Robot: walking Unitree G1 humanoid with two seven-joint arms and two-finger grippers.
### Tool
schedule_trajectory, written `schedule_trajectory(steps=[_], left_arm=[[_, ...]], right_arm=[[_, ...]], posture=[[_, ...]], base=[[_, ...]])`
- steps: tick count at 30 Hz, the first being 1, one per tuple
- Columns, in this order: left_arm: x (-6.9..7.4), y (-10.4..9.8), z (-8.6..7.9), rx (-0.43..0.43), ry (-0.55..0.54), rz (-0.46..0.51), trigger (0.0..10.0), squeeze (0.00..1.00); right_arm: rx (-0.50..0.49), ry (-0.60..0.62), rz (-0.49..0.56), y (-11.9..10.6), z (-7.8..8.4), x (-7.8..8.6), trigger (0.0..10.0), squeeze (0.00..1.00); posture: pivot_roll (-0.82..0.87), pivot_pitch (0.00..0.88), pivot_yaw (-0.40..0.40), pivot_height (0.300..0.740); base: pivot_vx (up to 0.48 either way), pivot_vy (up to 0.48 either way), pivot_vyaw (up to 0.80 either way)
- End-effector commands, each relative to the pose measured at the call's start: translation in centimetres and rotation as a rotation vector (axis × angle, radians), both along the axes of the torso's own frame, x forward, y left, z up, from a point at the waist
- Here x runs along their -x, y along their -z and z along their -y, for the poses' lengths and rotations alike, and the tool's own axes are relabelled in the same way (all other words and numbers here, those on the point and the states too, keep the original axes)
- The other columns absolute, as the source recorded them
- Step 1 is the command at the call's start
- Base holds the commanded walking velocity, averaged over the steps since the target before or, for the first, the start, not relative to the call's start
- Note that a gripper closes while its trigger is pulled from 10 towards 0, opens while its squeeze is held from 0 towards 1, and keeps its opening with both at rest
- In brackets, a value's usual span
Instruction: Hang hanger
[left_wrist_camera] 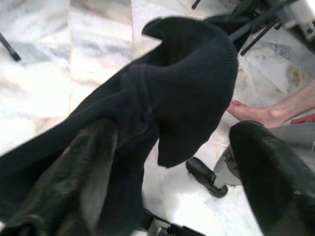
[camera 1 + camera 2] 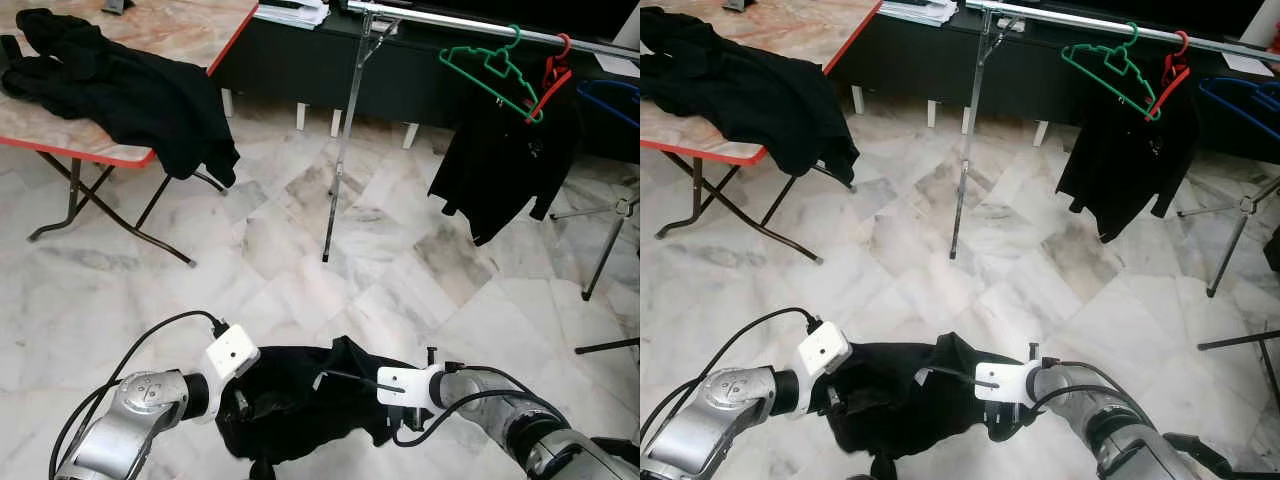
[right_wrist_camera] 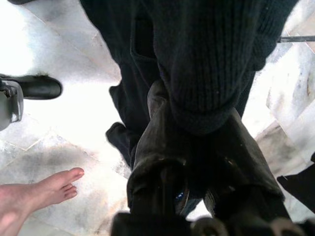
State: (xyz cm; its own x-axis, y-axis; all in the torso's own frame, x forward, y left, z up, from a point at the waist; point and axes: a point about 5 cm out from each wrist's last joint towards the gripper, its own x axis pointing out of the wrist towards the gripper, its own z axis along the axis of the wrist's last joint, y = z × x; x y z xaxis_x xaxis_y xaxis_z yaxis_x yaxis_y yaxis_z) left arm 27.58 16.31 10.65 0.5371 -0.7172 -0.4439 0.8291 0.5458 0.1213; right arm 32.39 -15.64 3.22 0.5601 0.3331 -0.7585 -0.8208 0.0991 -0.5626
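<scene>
While a black knitted garment (image 2: 300, 400) is held low over the pale marble floor (image 2: 300, 230), it is gripped from one side only: the left gripper (image 2: 240, 400) is open and the right gripper (image 2: 385, 405) is closed on one bunched edge. In the right wrist view, the ribbed knit (image 3: 206, 64) is seen pinched between the black fingers (image 3: 157, 142), and a person's bare foot (image 3: 39, 191) rests on the tiles nearby. In the left wrist view, the thick fabric (image 1: 187, 83) is draped in soft folds over one finger (image 1: 93, 167). A thin dark wire (image 2: 350, 376), perhaps part of a hanger, is seen crossing the garment, though this cannot be told for certain. Farther off, a shiny metal rail (image 2: 470, 25) carries a green plastic hanger (image 2: 490, 65), a red hanger (image 2: 553, 75) and a hanging black garment (image 2: 500, 160). More black clothes (image 2: 110, 85) are heaped on a folding table (image 2: 180, 30) with a red edge.
</scene>
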Motion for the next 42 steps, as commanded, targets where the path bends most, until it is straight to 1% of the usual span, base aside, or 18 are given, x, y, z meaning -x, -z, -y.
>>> schedule_trajectory(steps=[1, 5, 6, 8, 9, 11, 13, 14, 15, 16, 17, 20, 21, 24, 26, 31, 36, 42], left_arm=[[0.4, -1.6, 0.6, 0.015, 0.063, 0.031, 10.0, 1.00], [2.1, -2.0, 0.0, -0.021, 0.152, -0.037, 10.0, 1.00], [2.6, -1.8, -0.4, -0.042, 0.171, -0.058, 10.0, 0.00], [3.4, -1.1, -1.0, -0.077, 0.186, -0.088, 10.0, 0.00], [3.4, -1.1, -1.0, -0.077, 0.186, -0.088, 10.0, 0.00], [3.7, -0.7, -1.5, -0.086, 0.171, -0.095, 10.0, 0.00], [2.9, -1.4, -1.5, -0.057, 0.112, -0.032, 10.0, 0.00], [2.1, -1.9, -1.3, -0.038, 0.071, 0.020, 10.0, 0.00], [2.1, -1.9, -1.3, -0.038, 0.071, 0.020, 10.0, 0.00], [1.5, -2.5, -0.7, -0.021, 0.067, 0.059, 10.0, 0.00], [1.5, -2.5, -0.7, -0.021, 0.067, 0.059, 10.0, 0.00], [0.6, -3.0, 0.7, 0.006, 0.065, 0.117, 10.0, 0.00], [0.4, -3.1, 1.5, 0.029, 0.078, 0.131, 10.0, 0.00], [0.4, -3.1, 1.9, 0.040, 0.091, 0.121, 10.0, 0.00], [0.8, -2.5, 2.1, 0.017, 0.133, 0.092, 10.0, 0.00], [1.0, -1.7, 2.0, -0.045, 0.154, 0.079, 10.0, 0.00], [0.4, 0.1, 1.8, -0.158, 0.146, 0.086, 10.0, 0.00], [-0.2, 0.7, 2.2, -0.167, 0.130, 0.106, 10.0, 0.00]], right_arm=[[-0.003, -0.002, -0.007, 0.2, -0.3, 0.1, 10.0, 0.00], [0.004, 0.049, 0.017, 0.2, 0.2, -0.1, 10.0, 0.00], [-0.001, 0.083, 0.034, 0.0, 0.4, -0.3, 10.0, 0.00], [-0.014, 0.156, 0.063, -0.4, 0.9, -0.7, 10.0, 0.00], [-0.014, 0.156, 0.063, -0.4, 0.9, -0.7, 10.0, 0.00], [-0.030, 0.218, 0.077, -0.6, 1.4, -1.0, 10.0, 0.00], [-0.038, 0.216, 0.068, -0.6, 1.4, -1.0, 10.0, 0.00], [-0.041, 0.204, 0.058, -0.5, 1.2, -0.9, 10.0, 0.00], [-0.041, 0.204, 0.058, -0.5, 1.2, -0.9, 10.0, 0.00], [-0.046, 0.164, 0.042, -0.5, 0.7, -0.9, 10.0, 0.00], [-0.046, 0.164, 0.042, -0.5, 0.7, -0.9, 10.0, 0.00], [-0.060, 0.082, -0.014, -0.4, -0.4, -0.6, 10.0, 0.00], [-0.067, 0.054, -0.026, -0.5, -0.9, -0.5, 10.0, 0.00], [-0.070, 0.041, -0.028, -0.5, -1.2, -0.5, 10.0, 0.00], [-0.068, 0.029, -0.036, -0.4, -1.3, -0.4, 10.0, 0.00], [-0.078, 0.007, -0.058, -0.4, -1.6, -0.3, 10.0, 0.00], [-0.090, -0.026, -0.084, -0.4, -1.9, -0.2, 10.0, 0.00], [-0.106, -0.036, -0.093, -0.6, -2.3, -0.2, 10.0, 0.00]], posture=[[0.09, 0.196, -0.104, 0.740], [0.10, 0.183, -0.096, 0.740], [0.10, 0.183, -0.096, 0.740], [0.11, 0.179, -0.093, 0.740], [0.11, 0.179, -0.093, 0.740], [0.11, 0.176, -0.093, 0.740], [0.11, 0.175, -0.093, 0.740], [0.11, 0.175, -0.095, 0.740], [0.11, 0.175, -0.095, 0.740], [0.11, 0.176, -0.097, 0.740], [0.11, 0.176, -0.097, 0.740], [0.11, 0.185, -0.102, 0.740], [0.11, 0.191, -0.105, 0.740], [0.11, 0.191, -0.105, 0.740], [0.11, 0.197, -0.109, 0.740], [0.11, 0.200, -0.110, 0.740], [0.11, 0.209, -0.111, 0.740], [0.11, 0.213, -0.110, 0.740]], base=[[0.000, 0.000, 0.00], [0.000, 0.000, 0.00], [0.000, 0.000, 0.00], [0.000, 0.000, 0.00], [0.000, 0.000, 0.00], [0.000, 0.000, 0.00], [0.000, 0.000, 0.00], [0.000, 0.000, 0.00], [0.000, 0.000, 0.00], [0.000, 0.000, 0.00], [0.000, 0.000, 0.00], [0.000, 0.000, 0.00], [0.000, 0.000, 0.00], [0.000, 0.000, 0.00], [0.000, 0.000, 0.00], [0.000, 0.000, 0.00], [0.000, 0.000, 0.00], [0.000, 0.000, 0.00]])
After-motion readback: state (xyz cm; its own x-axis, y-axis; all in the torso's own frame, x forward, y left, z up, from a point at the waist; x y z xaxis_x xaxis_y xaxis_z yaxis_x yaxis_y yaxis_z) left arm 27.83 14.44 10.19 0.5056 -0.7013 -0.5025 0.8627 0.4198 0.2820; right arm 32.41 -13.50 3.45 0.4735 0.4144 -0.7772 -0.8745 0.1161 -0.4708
